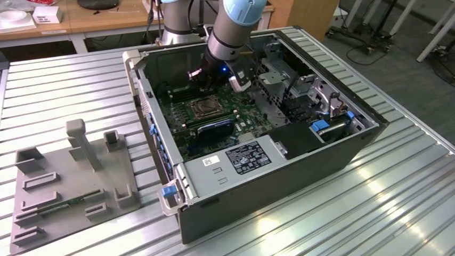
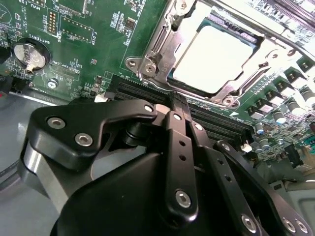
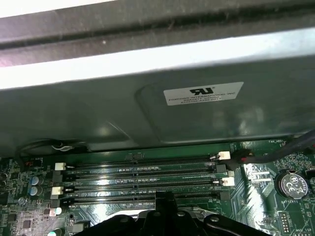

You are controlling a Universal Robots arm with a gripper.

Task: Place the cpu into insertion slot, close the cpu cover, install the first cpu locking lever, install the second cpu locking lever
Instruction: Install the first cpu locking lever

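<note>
One gripper (image 2: 178,101), fingers pressed together, empty, just beside cpu (image 2: 216,59) seated under cpu cover (image 2: 162,44).

A pale silver cpu (image 2: 212,58) is framed by a steel-grey cpu cover (image 2: 158,46); the circuit board (image 2: 93,44) is coloured green.

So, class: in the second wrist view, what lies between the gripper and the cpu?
The long black memory slots run across the green board between the gripper and the cpu, which sits under the cpu cover.
</note>
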